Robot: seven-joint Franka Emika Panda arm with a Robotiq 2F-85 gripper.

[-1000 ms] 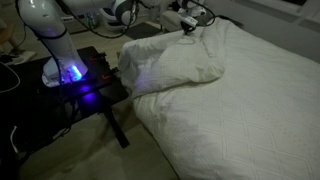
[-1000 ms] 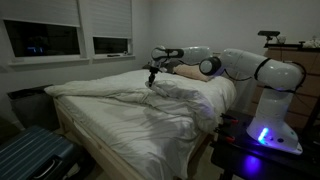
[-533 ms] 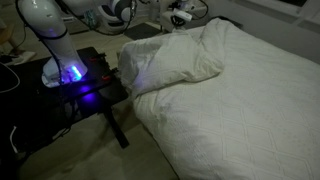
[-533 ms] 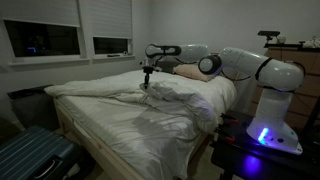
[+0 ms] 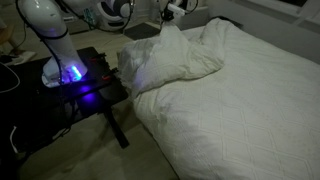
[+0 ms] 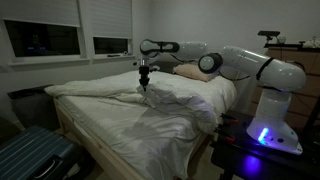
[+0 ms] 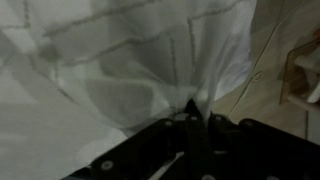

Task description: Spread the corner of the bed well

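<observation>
My gripper (image 5: 172, 11) (image 6: 143, 77) (image 7: 192, 112) is shut on the corner (image 5: 168, 40) (image 6: 145, 90) (image 7: 150, 60) of the white duvet and holds it lifted above the bed (image 5: 250, 110) (image 6: 110, 125). In the wrist view the fabric hangs pinched between the black fingers (image 7: 165, 135) and fans out above them. In both exterior views the cloth rises in a peak to the gripper. The rest of the duvet lies puffy and wrinkled, folded back from the bed's near side.
The arm's base (image 5: 58, 60) (image 6: 270, 130) stands on a small black table (image 5: 85, 90) beside the bed, lit blue. Windows (image 6: 40, 40) line the far wall. A dark striped case (image 6: 25, 160) sits by the bed's foot.
The gripper has carried the pinched corner a short way, leftward in both exterior views. The duvet flap now rises in a taller peak beneath it.
</observation>
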